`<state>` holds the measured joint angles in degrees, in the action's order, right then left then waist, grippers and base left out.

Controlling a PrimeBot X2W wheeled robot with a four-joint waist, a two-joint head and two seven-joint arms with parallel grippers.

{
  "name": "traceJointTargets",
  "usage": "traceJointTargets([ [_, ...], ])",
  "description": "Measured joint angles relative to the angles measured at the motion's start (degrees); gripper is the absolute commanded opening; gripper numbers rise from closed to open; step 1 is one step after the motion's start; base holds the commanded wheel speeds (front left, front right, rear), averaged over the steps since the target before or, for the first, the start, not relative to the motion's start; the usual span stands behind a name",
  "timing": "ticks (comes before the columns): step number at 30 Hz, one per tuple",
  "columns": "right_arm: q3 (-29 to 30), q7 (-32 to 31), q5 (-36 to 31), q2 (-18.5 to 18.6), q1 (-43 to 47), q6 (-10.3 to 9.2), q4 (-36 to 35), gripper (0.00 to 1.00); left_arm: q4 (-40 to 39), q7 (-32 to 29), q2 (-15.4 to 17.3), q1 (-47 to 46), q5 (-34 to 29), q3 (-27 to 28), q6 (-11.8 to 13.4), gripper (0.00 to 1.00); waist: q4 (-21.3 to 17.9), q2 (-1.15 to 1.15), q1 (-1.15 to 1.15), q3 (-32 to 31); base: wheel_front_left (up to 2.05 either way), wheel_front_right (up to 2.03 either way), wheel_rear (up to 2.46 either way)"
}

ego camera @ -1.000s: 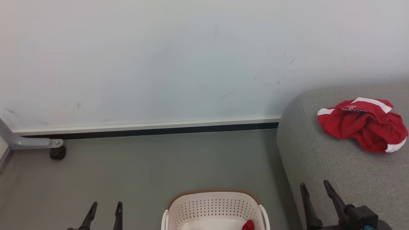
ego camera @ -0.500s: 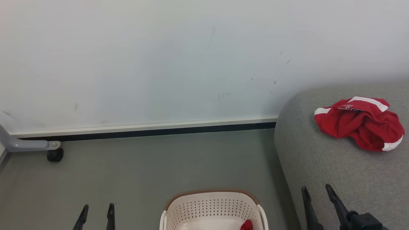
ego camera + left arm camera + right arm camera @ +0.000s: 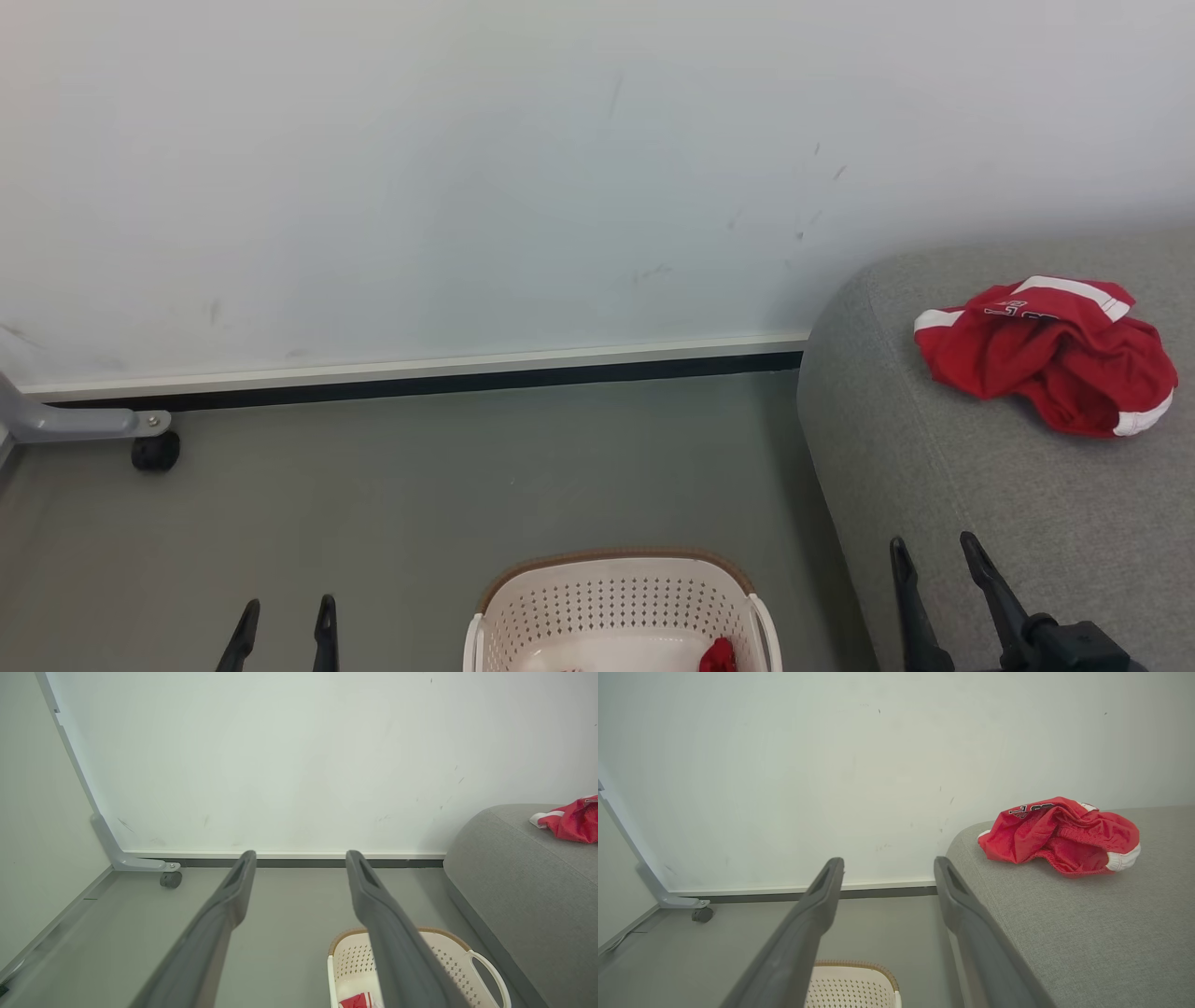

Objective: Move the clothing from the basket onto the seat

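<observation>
crumpled red clothing (image 3: 1046,359) — rounded grey seat (image 3: 980,504)

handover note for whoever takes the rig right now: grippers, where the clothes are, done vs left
Left gripper: open, empty, left of the basket.
Right gripper: open, empty, at the near edge of the seat.
Done: one red garment lies crumpled on the seat.
Left: red clothing lies in the basket, at its right side; it has yet to go onto the seat.
</observation>
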<state>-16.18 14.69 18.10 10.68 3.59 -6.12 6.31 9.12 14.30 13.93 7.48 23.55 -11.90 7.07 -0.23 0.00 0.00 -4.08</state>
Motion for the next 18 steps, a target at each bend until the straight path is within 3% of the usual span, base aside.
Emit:
traceJointTargets([
  [18,1.9,0.0,-0.1,0.5,0.0,-0.44,-1.5,1.0,-0.5,0.0,-0.4,-0.2,-1.9,-1.5,-0.6,1.0,-0.1,0.01,0.0,2.5,0.0,0.0,0.0],
])
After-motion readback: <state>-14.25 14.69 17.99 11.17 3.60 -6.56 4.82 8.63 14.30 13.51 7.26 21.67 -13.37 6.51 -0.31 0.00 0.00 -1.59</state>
